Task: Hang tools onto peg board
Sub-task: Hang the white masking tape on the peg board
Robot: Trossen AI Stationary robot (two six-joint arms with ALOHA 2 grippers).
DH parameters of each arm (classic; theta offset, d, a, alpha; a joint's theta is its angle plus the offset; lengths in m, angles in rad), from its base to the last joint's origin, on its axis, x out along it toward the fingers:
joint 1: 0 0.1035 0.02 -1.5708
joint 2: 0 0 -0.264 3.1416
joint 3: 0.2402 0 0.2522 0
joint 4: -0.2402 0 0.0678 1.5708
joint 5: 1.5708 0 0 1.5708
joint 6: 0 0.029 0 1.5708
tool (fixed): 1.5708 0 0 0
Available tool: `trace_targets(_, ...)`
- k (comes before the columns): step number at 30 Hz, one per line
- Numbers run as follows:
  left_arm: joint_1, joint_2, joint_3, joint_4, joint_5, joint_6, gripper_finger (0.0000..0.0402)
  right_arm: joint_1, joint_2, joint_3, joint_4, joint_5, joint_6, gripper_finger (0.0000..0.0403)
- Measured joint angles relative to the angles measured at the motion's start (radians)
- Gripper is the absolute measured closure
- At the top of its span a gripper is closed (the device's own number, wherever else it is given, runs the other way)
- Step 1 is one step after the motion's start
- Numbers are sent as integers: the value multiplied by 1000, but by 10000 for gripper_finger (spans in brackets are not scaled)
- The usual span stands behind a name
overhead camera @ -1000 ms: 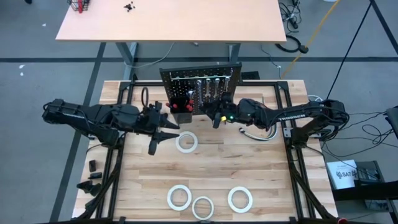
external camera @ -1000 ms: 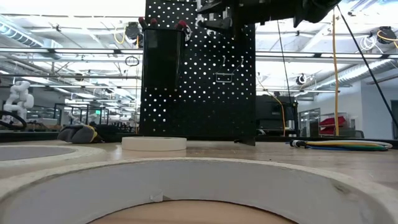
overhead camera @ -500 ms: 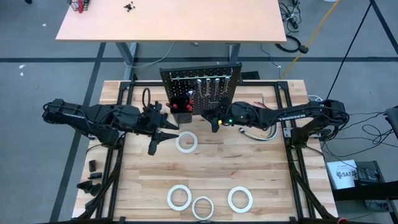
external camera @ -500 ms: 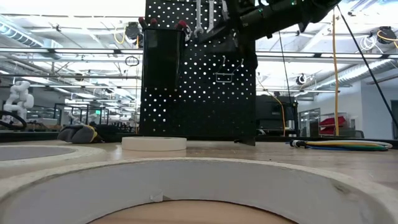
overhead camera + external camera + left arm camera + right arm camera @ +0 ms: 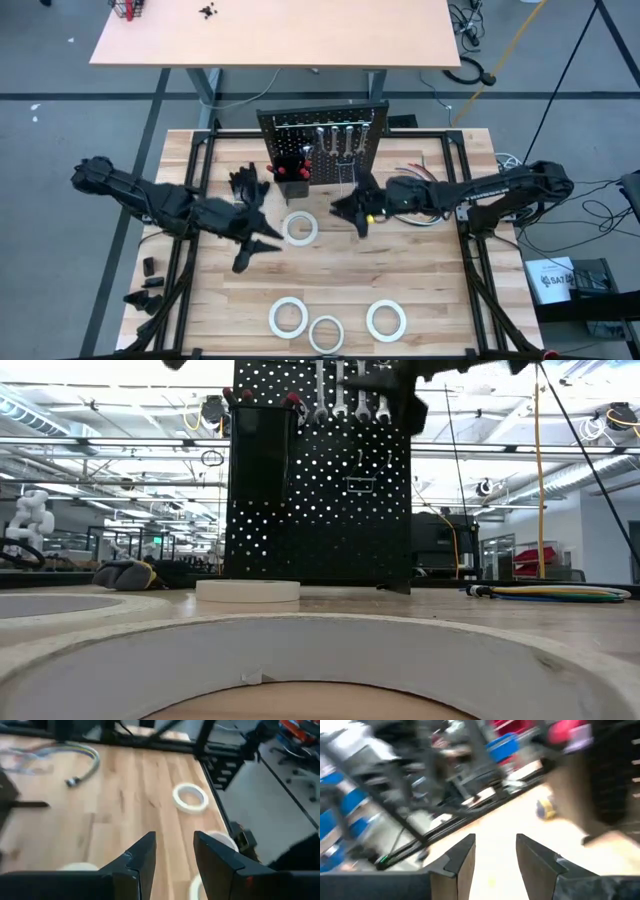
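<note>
- Three white tape rolls lie in a loose row on the near part of the wooden desk [image 5: 420, 300]: one to the left [image 5: 288, 317], one in the middle [image 5: 325, 333], one to the right [image 5: 386, 320]. In the low view the nearest roll [image 5: 320, 660] fills the whole foreground.
- A fourth tape roll [image 5: 299, 228] lies flat farther in, near the middle of the desk, in front of the peg board.
- The left end effector [image 5: 255, 246] hovers just left of that fourth roll, apart from it. Its fingers [image 5: 142, 862] stand parted with bare desk showing between them, and they hold nothing.
- The right end effector [image 5: 353, 212] hovers on the other side of the same roll, in front of the peg board. Its fingers [image 5: 460, 860] are also parted and empty.
- A bundle of coloured wires curves on the desk beside the right arm.
- The black perforated peg board [image 5: 325, 140] stands upright at the far edge of the desk.
- Silver wrenches [image 5: 350, 400] hang side by side along the top of the board.
- A black bin [image 5: 262, 450] is fixed to the board's upper left in the low view, with red screwdriver handles [image 5: 290, 400] sticking up out of it.
- Black gloves [image 5: 135, 573] lie on the desk left of the board in the low view.
</note>
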Motion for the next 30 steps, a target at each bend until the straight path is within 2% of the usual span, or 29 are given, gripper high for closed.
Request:
trace_targets(6,-63,3,-175,206,-14,-20,267,143,-10,0,-62,-12,-23,267)
trace_targets(11,-79,58,-263,257,-39,-13,267,230,-3,0,-178,-4,14,267)
trace_targets(16,-76,191,-281,261,-51,78,267,273,25,0,-192,-3,61,267)
trace_targets(22,-47,352,-281,291,-148,193,267,314,55,0,-209,0,101,267)
trace_targets(27,-2,428,-281,329,-118,223,267,354,79,0,-258,1,166,267)
trace_targets(30,23,442,-281,331,-58,219,267,380,86,0,-300,1,203,267)
